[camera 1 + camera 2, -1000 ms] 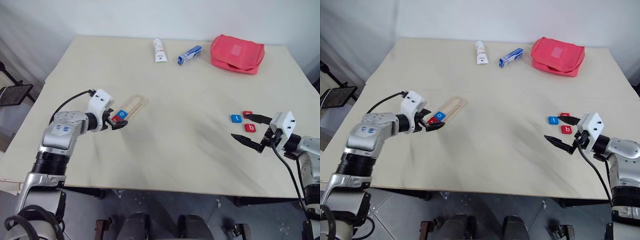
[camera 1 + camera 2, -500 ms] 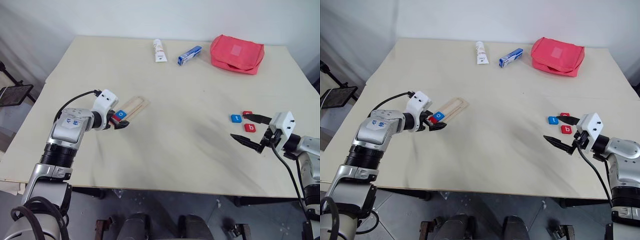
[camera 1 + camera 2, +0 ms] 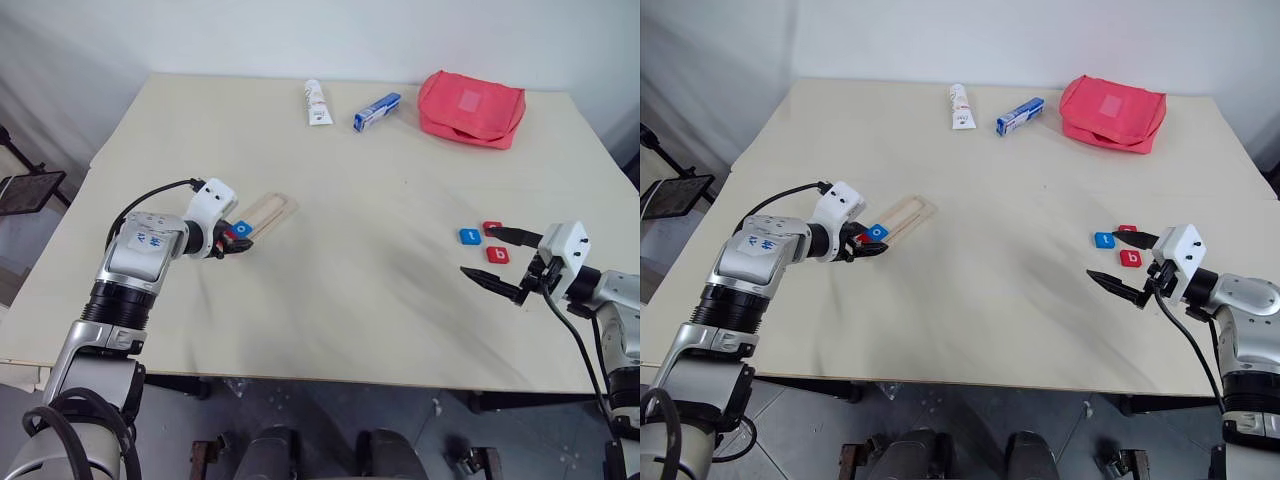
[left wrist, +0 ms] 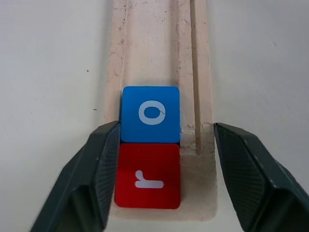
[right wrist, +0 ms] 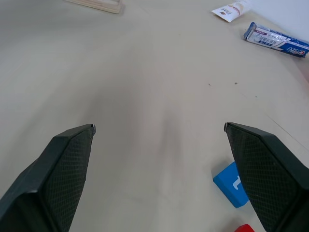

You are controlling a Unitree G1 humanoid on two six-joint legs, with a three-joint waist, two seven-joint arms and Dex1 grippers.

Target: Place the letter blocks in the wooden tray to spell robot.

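The wooden tray [image 3: 264, 210] lies slantwise on the table's left side. In its near end sit a red letter block "r" [image 4: 148, 181] and, right beyond it, a blue "o" [image 4: 150, 114]. My left gripper [image 3: 238, 243] is shut on that end of the tray, one finger [image 4: 99, 179] against each long side. On the right lie three loose blocks: a blue "t" [image 3: 470, 237], a red one [image 3: 493, 227] and a red "b" [image 3: 500, 255]. My right gripper [image 3: 478, 250] hovers open just in front of them, holding nothing.
At the back of the table lie a white tube [image 3: 317, 101], a blue-and-white box [image 3: 378, 111] and a red pouch [image 3: 470, 107]. Bare tabletop [image 3: 360, 250] stretches between the tray and the loose blocks.
The left gripper's fingers, open around the tray's near end before, have closed in against its sides. The right arm has kept still.
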